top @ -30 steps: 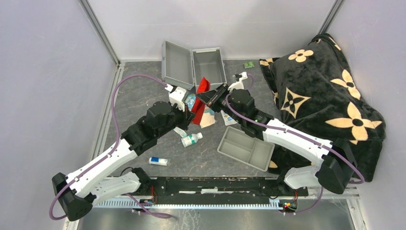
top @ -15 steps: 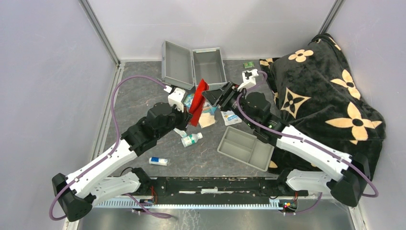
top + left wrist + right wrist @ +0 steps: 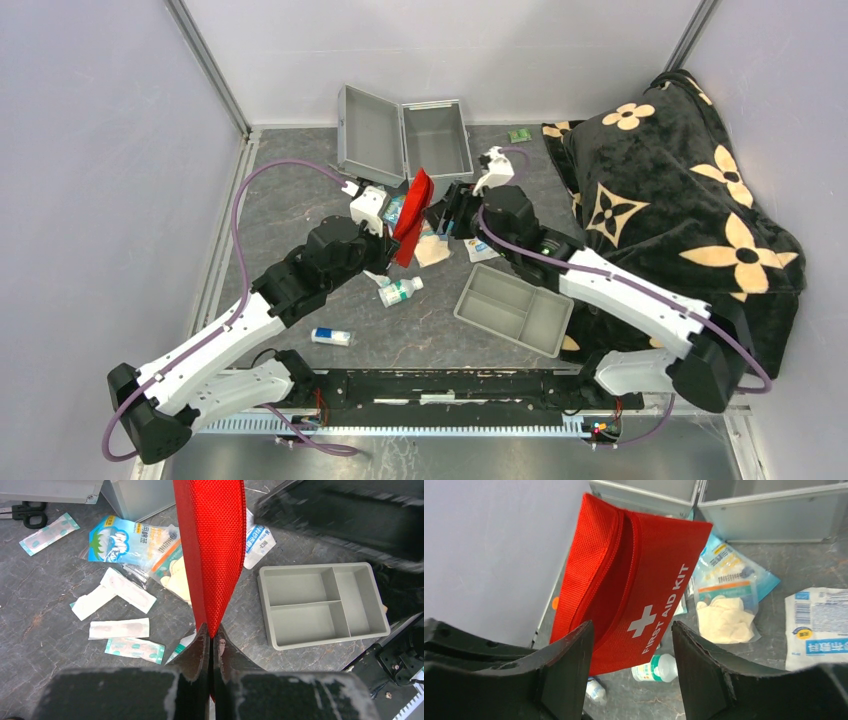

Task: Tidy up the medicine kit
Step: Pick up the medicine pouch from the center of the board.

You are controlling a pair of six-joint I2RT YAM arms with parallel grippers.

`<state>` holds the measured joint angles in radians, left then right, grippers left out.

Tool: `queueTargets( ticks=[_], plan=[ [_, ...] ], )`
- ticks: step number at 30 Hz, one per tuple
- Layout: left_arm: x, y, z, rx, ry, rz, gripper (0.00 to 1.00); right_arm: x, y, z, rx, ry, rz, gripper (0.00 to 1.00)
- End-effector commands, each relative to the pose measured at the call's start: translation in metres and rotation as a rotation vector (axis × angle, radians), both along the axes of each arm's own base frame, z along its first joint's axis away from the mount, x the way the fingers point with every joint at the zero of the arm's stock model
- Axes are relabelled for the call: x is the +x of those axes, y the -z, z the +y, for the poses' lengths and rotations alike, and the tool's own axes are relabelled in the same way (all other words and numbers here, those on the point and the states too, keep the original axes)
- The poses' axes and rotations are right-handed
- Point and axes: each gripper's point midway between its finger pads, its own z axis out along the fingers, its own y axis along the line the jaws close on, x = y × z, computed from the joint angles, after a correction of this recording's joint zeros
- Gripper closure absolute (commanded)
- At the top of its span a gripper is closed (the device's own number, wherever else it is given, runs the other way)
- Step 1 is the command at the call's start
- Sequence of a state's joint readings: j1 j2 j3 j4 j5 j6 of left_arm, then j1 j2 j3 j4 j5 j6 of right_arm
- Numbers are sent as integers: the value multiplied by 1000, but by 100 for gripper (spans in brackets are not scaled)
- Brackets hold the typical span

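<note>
Left end effector point(image 3: 211, 630): clamped shut on the lower edge of the red pouch point(image 3: 215, 555). We hold the pouch upright, clear of the tabletop point(image 3: 30, 630).
Right end effector point(image 3: 631, 630): jaws wide apart, gripping nothing. They face the pouch's printed front, and we cannot tell whether either finger touches the fabric.
Medicine kit point(image 3: 437, 140): at 12 o'clock on the tabletop, just past the pouch's top edge. Its lid is thrown back toward 9 o'clock, and the box looks bare inside.
Pouch mouth: the zip side gapes a little in the right wrist view.
Loose stock: sachets, plasters and a small bottle point(image 3: 400, 291) lie scattered under and around the pouch. The divided tray point(image 3: 512, 308) sits at 5 o'clock of it.
Risk, slip: we pinch only a thin edge, so a push or tug from the right end effector could twist the pouch out of our grip.
Risk, collision: the two end effectors work close together, and a closing move off line could strike the left fingers.
Risk, spill: tipping the gaping pouch could drop whatever it holds.
</note>
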<state>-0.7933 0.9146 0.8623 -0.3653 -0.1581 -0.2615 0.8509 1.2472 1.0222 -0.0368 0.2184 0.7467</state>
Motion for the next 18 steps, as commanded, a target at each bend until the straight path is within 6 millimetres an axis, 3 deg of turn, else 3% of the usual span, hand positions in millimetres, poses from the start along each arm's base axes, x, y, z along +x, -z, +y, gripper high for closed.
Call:
queueTargets(
  ticks=[1,5,11,18],
  plan=[
    [3,-9,-1,6,15,-45,98,1,-9,28,17,-98,15,36],
    [3,-6,-2,12,20,-38,98,5,-4,38,37,-107,33,38],
    [2,-6,-2,13,27,-38,98,20,7,29,-13,-24,40,41],
    [1,-4,-4,20,42,-36,98,26,22,33,-15,-17,75,60]
  ],
)
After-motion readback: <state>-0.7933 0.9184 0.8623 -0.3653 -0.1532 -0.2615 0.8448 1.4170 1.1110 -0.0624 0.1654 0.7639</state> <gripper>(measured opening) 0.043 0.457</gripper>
